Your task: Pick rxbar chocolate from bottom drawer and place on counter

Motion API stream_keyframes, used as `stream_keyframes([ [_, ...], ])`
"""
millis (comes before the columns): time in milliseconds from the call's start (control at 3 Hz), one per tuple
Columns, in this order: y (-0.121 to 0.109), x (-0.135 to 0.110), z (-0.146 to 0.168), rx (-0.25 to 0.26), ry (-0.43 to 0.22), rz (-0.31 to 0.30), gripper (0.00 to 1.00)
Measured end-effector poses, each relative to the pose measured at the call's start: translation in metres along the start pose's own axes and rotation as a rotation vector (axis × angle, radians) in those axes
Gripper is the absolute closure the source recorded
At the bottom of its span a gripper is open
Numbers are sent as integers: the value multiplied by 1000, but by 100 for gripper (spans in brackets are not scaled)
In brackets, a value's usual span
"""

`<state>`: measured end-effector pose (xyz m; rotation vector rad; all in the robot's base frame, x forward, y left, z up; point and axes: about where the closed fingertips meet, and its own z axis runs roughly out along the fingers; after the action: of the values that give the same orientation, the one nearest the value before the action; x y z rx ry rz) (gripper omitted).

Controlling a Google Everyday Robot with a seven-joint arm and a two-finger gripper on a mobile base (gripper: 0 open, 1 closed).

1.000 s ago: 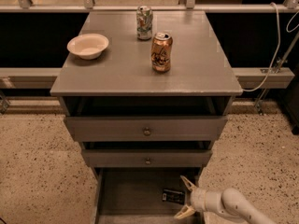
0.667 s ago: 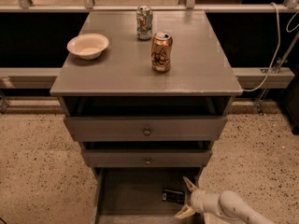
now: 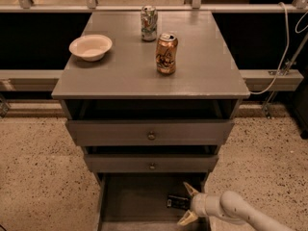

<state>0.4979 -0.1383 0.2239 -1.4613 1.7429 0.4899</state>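
The rxbar chocolate [image 3: 177,202] is a small flat black wrapper lying on the floor of the open bottom drawer [image 3: 137,198], near its right side. My gripper [image 3: 188,204] reaches into that drawer from the lower right. It is open, with one pale finger above the bar's right end and the other below it. Its fingers straddle the bar's right end without closing on it. The counter [image 3: 120,71] is the grey top of the cabinet, well above the gripper.
On the counter stand a copper-coloured can [image 3: 166,53], a silver-green can [image 3: 149,22] behind it and a white bowl [image 3: 90,47] at the left. Two shallower drawers with round knobs [image 3: 151,135] overhang the bottom drawer. Speckled floor surrounds the cabinet.
The gripper has shifted slightly within the drawer, staying at the bar's right end. The bar and the things on the counter have not moved.
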Motion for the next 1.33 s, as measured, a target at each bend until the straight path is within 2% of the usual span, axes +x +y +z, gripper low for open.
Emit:
stream_keyframes([
  [333,-9,31,0,28,76,29,0],
  [667,-9,30,2,19,84,24,0],
  [1000,-6,23,15,-58,150,-15,0],
  [1333,-5,14,36,-118,177,-36,0],
])
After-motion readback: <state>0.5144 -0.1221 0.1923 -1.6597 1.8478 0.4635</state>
